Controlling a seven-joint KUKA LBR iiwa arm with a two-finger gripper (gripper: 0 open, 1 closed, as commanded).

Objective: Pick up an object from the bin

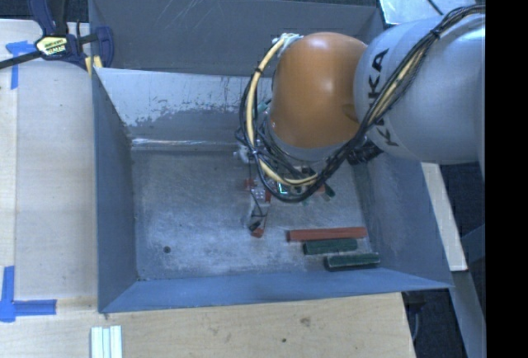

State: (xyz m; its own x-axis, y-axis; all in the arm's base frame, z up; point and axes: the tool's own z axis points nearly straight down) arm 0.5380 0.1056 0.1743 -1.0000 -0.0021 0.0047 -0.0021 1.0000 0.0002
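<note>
The arm (pixel 412 92) reaches into the bin (pixel 115 208) from the right. Its orange cover (pixel 318 88) hangs over the back half of the floor, with yellow and black cables (pixel 285 175) looped beneath it. Below the cover the gripper (pixel 257 220) points down near the middle of the floor, its tip low, at or just above the grey metal (contact cannot be judged). Whether it is spread or pressed together cannot be told. The tip is small and dark, with a reddish spot at its end that may be part of it or a scrap beneath it.

The nearest things lie to the gripper's right, toward the front wall. A red-brown bar (pixel 326 234) is closest. A dark green bar (pixel 330 247) lies just in front of it, nearly touching. A second green bar (pixel 352 261) sits further front and right, at the foot of the wall. All three lie flat and roughly parallel, apart from the gripper.
</note>
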